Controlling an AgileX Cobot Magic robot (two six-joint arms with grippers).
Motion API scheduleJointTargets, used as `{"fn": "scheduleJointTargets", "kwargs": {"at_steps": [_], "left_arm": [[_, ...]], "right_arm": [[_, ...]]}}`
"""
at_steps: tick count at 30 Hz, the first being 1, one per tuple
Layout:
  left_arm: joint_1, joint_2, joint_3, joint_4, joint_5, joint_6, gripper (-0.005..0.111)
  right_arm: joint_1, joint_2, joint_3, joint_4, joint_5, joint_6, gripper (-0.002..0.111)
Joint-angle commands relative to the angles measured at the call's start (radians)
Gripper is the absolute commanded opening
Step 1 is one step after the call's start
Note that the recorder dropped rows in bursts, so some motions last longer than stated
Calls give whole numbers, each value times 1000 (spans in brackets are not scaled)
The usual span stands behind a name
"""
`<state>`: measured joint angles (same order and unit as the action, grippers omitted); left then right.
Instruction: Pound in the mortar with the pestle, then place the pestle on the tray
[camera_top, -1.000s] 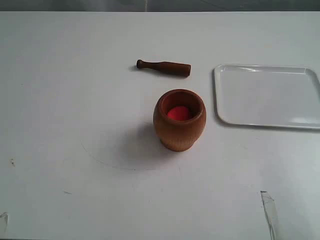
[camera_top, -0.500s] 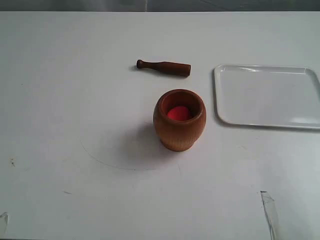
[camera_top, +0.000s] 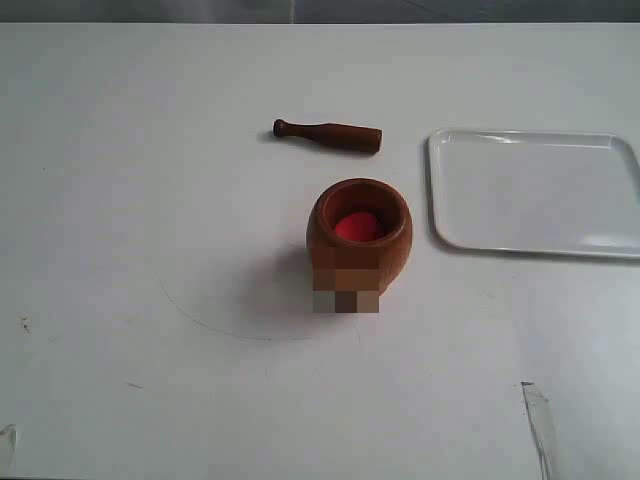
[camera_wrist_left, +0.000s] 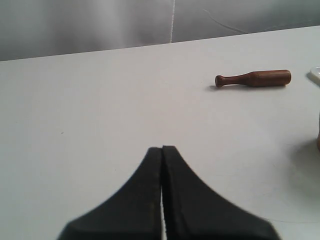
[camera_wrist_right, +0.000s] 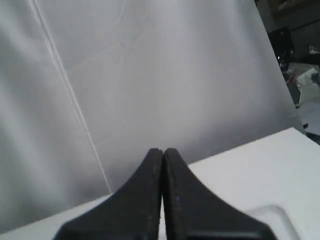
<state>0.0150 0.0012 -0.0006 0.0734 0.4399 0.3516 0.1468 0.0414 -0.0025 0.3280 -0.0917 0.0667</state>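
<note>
The pestle (camera_top: 327, 136) lies flat, clear of mortar (camera_top: 358, 242) and tray (camera_top: 535, 190) edge.

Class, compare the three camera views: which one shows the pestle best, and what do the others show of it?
The left wrist view: the pestle lies whole and side-on, largest there, knob clear. The exterior view also shows the pestle whole, only smaller. The right wrist view does not show it.

One wooden mortar (camera_top: 397, 245), one pestle (camera_top: 328, 136) and one white tray (camera_top: 535, 190) are pictured on a single table (camera_top: 150, 200). One red lump (camera_top: 357, 227) is counted (inside the mortar). Two grippers are seen, left gripper (camera_wrist_left: 162, 150) and right gripper (camera_wrist_right: 163, 151).
</note>
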Motion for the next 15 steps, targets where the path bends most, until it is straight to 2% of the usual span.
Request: {"fn": "scheduleJointTargets", "kwargs": {"at_steps": [1,5,9,15], "left_arm": [[-8,-1,1,-7,-3,-8,0],[-8,-1,1,-7,-3,-8,0],[-8,-1,1,-7,-3,-8,0],[-8,-1,1,-7,-3,-8,0]], "right_arm": [[-7,-2,3,-9,-200,-1,0],[-7,-2,-36,-114,-283,89,0],[-7,11,-190,-280,-274,107,0],[-7,202,-517,-558,-44,180,0]]}}
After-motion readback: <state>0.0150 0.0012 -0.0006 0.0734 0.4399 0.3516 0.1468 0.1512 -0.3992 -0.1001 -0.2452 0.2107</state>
